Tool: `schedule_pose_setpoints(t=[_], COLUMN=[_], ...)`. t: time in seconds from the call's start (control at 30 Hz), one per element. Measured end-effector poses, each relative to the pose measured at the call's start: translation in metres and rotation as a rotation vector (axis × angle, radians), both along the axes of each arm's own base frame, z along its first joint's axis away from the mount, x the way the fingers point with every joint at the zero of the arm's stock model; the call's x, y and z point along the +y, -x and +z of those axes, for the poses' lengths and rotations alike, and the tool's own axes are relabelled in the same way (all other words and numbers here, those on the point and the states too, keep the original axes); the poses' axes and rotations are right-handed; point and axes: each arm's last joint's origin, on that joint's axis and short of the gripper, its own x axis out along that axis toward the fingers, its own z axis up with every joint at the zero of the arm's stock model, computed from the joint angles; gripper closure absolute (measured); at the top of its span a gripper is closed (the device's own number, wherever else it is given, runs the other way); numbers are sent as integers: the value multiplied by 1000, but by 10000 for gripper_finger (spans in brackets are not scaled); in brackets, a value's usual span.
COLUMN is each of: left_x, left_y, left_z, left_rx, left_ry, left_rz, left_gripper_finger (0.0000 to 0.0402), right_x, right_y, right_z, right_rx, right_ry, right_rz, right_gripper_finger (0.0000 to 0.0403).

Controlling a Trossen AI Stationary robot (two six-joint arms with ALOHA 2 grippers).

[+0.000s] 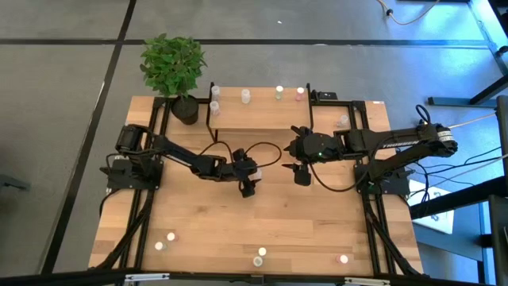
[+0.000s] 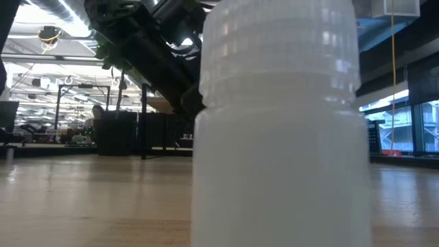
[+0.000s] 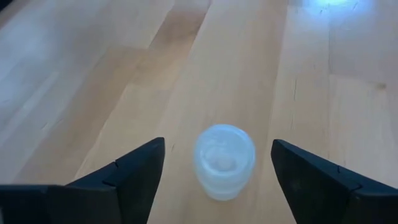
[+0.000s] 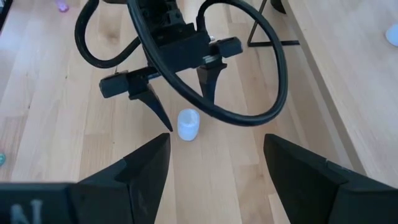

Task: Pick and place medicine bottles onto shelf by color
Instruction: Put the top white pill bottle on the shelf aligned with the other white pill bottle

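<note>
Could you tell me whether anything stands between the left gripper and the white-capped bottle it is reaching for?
Nothing visible does. The left gripper is open, with the white-capped bottle standing upright on the bare table between its fingers, apart from both. The right gripper waits nearby, open.

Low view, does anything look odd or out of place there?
Yes. A white-capped medicine bottle stands right against the low camera and blocks the middle of its view of the table. Elsewhere nothing looks spilled or tipped: the left gripper sits open around another upright white bottle, not touching it, and the right gripper waits open nearby.
</note>
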Motion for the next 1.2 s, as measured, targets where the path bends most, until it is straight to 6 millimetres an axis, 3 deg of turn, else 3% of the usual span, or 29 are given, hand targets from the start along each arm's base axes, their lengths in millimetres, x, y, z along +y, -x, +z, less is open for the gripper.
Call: schedule_pose_setpoints(t=[0.83,1.2], left_x=[2,2], left_y=[0,0], left_z=[0,0], left_rx=[0,3], left_ry=[13,12], left_rz=[-3,-2], left_gripper_finger=[174,177], right_x=[0,0], right_y=[0,0], right_z=[0,0], right_rx=[0,0], right_ry=[2,1], right_rz=[1,1], right_gripper_finger=[142,142])
